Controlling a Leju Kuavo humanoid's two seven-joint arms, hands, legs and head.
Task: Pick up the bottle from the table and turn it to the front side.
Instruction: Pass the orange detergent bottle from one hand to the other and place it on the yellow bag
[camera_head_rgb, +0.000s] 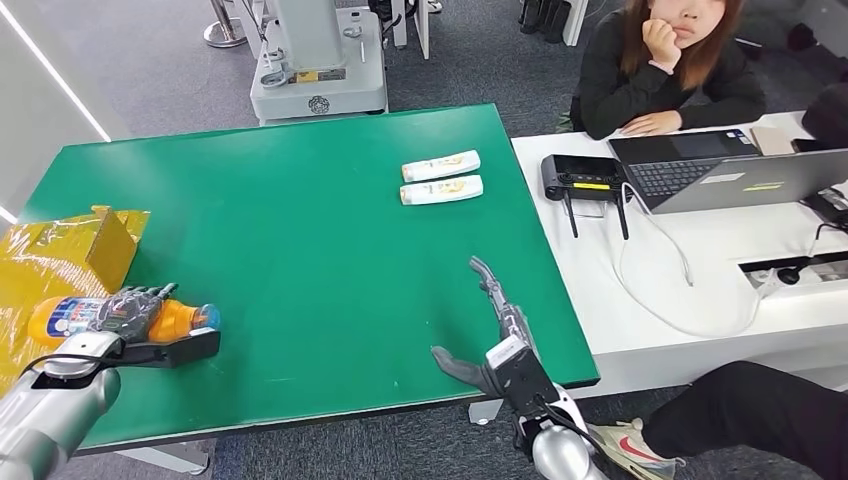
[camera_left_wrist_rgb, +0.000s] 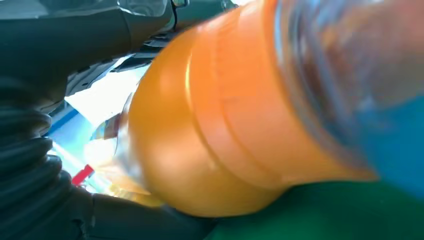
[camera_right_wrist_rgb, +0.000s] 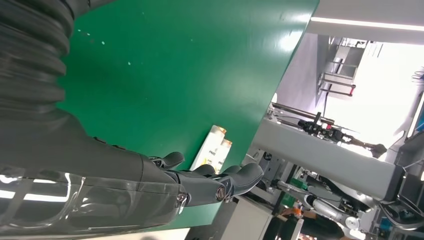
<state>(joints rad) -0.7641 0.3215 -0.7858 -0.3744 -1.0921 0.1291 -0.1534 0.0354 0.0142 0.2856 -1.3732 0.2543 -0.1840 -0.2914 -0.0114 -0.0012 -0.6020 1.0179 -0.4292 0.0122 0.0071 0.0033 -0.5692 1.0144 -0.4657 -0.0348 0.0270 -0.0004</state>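
Wrapping the fingers (camera_head_rgb: 140, 300) of the left hand (camera_head_rgb: 128, 312) over an orange bottle (camera_head_rgb: 175, 320), gripping it around the middle where the blue and white label sits. Lying on its side, the bottle, with its blue cap pointing toward the middle of the green desk (camera_head_rgb: 300, 230) and its base toward the crumpled yellow bag (camera_head_rgb: 40, 260) at the desk's left edge. Pressing close against the orange body (camera_left_wrist_rgb: 220, 125) in the left wrist view, green surface showing just beneath it; hard to tell there whether lifted or resting.

Spreading apart, the fingers (camera_head_rgb: 490, 285) of the right hand (camera_head_rgb: 495, 340), holding nothing, palm turned inward and thumb jutting to the side, hovering near the desk's front right corner. Stretching out flat over the green surface in the right wrist view, the same dark fingers (camera_right_wrist_rgb: 240, 177).

Lying side by side toward the far right of the desk, two white tubes (camera_head_rgb: 441, 178), well apart from both hands.

Sitting beyond, at a white desk (camera_head_rgb: 700, 260) beside the green one, a person in a dark top (camera_head_rgb: 660, 80), with a laptop (camera_head_rgb: 730, 170) and a black router (camera_head_rgb: 585, 178) in front.
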